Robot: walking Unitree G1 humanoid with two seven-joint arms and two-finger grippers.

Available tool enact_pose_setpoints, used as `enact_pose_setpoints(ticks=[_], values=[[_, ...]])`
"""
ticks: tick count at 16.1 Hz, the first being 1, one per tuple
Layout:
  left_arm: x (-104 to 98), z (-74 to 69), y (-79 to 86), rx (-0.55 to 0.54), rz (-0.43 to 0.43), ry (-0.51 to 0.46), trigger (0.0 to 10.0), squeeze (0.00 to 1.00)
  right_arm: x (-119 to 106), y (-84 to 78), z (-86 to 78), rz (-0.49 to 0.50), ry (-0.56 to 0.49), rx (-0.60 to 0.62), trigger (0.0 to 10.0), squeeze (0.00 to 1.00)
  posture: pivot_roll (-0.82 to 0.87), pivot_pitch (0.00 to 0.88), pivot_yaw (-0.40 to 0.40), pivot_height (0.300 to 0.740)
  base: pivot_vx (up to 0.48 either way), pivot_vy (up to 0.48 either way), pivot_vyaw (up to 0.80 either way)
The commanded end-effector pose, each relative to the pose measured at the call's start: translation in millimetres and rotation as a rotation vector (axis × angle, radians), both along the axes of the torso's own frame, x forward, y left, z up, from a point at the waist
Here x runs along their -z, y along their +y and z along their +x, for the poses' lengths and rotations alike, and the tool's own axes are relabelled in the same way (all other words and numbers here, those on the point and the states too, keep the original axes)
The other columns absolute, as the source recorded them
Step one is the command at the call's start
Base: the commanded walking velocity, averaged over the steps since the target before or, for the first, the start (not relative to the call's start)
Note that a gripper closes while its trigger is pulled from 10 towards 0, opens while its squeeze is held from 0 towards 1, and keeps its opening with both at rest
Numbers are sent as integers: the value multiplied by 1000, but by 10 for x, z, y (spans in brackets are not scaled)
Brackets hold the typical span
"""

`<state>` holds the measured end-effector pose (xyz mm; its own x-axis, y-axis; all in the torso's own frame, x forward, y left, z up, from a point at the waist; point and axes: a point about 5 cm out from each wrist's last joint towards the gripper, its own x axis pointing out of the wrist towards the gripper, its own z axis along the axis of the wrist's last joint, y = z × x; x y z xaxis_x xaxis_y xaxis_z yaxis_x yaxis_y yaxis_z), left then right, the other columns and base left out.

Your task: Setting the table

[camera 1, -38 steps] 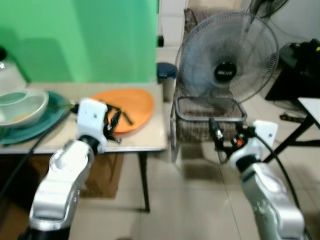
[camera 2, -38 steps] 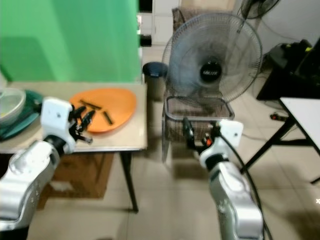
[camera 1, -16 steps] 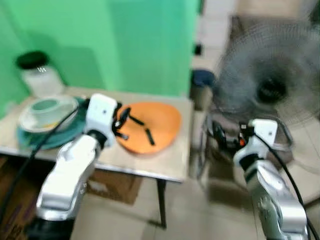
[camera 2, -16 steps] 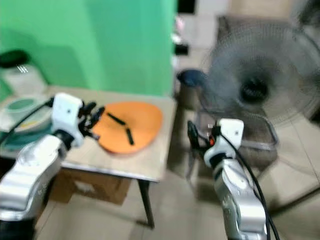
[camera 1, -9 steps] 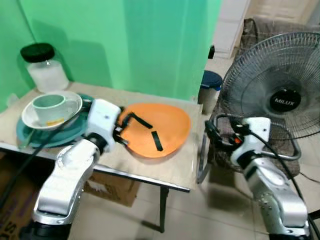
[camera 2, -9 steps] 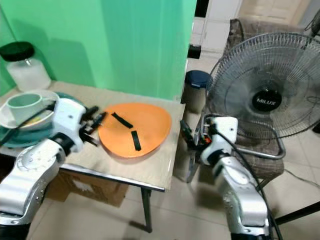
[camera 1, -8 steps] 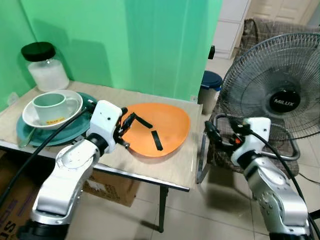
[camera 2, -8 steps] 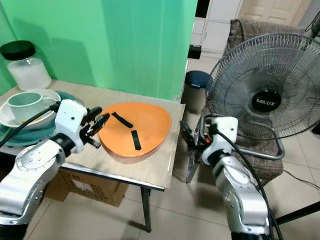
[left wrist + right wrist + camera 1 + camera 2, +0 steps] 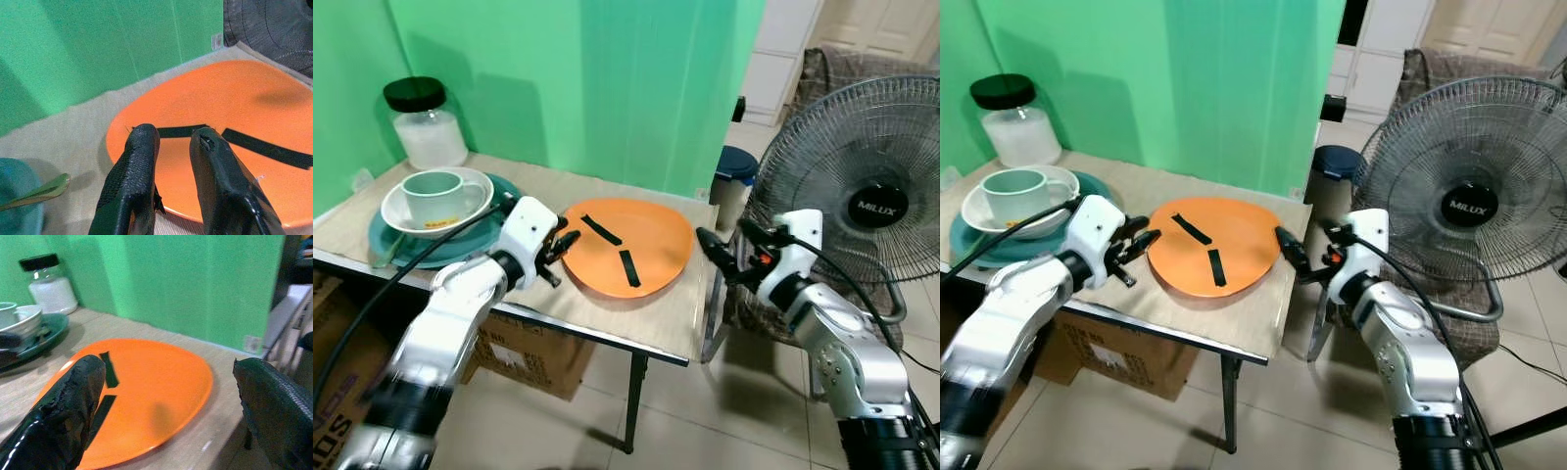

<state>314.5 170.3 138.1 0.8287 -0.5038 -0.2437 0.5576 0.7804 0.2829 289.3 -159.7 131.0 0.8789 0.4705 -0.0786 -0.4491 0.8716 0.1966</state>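
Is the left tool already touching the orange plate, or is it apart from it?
Cannot tell. In the left wrist view the left tool hangs over the orange plate rim, fingers parted, but no clear contact or gap shows.

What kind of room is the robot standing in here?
Probably a lived-in home, a dining corner perhaps: a small table holds an orange plate, a mug in a bowl and a storage jar, with a fan standing on a chair.

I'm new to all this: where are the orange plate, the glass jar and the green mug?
orange plate [image 9: 651,240]: left eye view, bare middle.
glass jar [image 9: 428,137]: left eye view, white-filled body.
green mug [image 9: 431,194]: left eye view, outer wall.
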Motion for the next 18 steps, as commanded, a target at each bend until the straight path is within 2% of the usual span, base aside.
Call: enact_pose_setpoints(ticks=[1, 2, 3, 4, 5, 8, 10, 11, 12, 15, 18], values=[[16, 62, -29, 32, 20, 2, 10000, 0, -6, 27, 19, -15, -2, -24, 10000, 1000, 43, 0, -47, 740, 0, 0, 0], [37, 77, -41, 56, 7, 21, 10000, 925, 2, 34, 21, -22, -1, -30, 10000, 1000, 41, 0, -45, 740, 0, 0, 0], [52, 85, -51, 77, -5, 37, 10000, 1000, 7, 40, 21, -25, -1, -33, 10000, 1000, 38, 0, -43, 740, 0, 0, 0], [136, 96, -103, 167, -4, 74, 10000, 1000, 32, 41, 6, -54, 6, -50, 10000, 1000, 32, 0, -38, 740, 0, 0, 0], [162, 93, -114, 184, 6, 82, 10000, 1000, 37, 40, 0, -61, 6, -54, 10000, 1000, 32, 0, -38, 740, 0, 0, 0], [324, 93, -84, 175, 116, 109, 10000, 1000, 37, 22, -23, -61, 9, -53, 10000, 1000, 22, 0, -33, 740, 0, 0, 0], [386, 76, -38, 186, 160, 129, 10000, 145, 34, 5, 6, -82, 9, -39, 10000, 1000, 23, 0, -39, 740, 0, 0, 0], [401, 61, -14, 198, 175, 131, 10000, 24, 27, -1, 35, -85, 10, -29, 10000, 1000, 23, 0, -39, 740, 0, 0, 0], [403, 53, 3, 199, 181, 123, 10000, 0, 20, -7, 62, -85, 11, -20, 10000, 0, 26, 0, -44, 740, 0, 0, 0], [453, 6, 5, 217, 199, 123, 10000, 0, 43, 4, 144, -67, 48, 4, 10000, 0, 29, 0, -51, 740, 0, 0, 0], [603, -83, -20, 243, 242, 133, 10000, 0, 99, 108, 337, -12, 149, 0, 10000, 0, 28, 0, -58, 740, 0, 0, 0]])
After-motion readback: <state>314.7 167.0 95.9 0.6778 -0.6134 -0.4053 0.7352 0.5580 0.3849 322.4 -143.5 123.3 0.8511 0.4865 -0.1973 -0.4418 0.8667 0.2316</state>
